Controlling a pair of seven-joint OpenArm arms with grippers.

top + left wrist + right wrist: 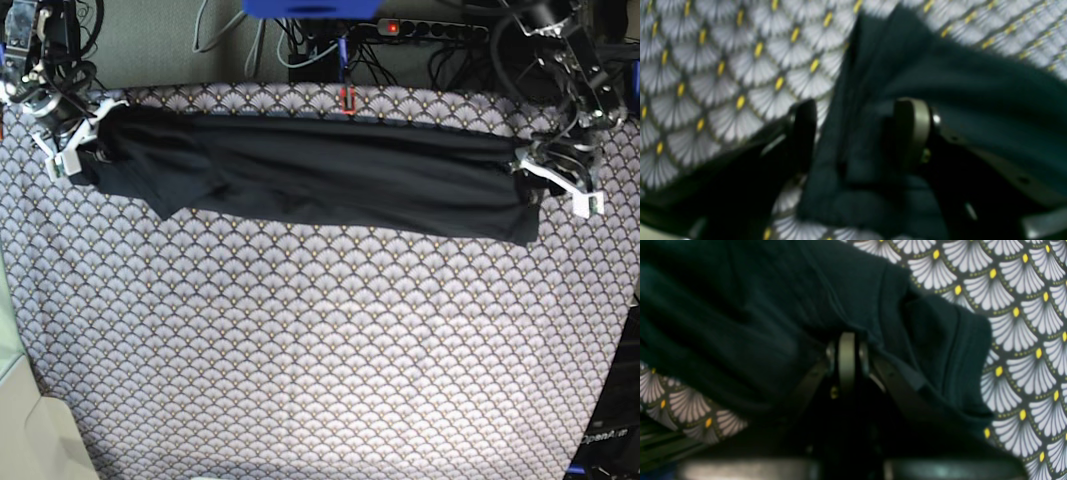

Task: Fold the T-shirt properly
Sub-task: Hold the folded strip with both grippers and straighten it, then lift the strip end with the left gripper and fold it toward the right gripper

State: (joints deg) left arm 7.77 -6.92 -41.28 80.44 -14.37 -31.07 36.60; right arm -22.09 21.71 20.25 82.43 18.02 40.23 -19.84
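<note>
T-shirt [330,175] stretched between two grippers.
Right gripper [846,340] pinches its one end; left gripper [857,133] stands spread, fabric lying loose between its fingers, over the tablecloth [300,350].

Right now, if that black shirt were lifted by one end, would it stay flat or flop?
Probably flop: the T-shirt bunches into soft folds around the right gripper. It likely drags rather than slides on the tablecloth, and looks light, stretched between both ends.

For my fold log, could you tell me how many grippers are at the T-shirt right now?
2. The right gripper is shut on the T-shirt at its left end in the base view; the left gripper is at the other end, jaws open around the fabric.
</note>
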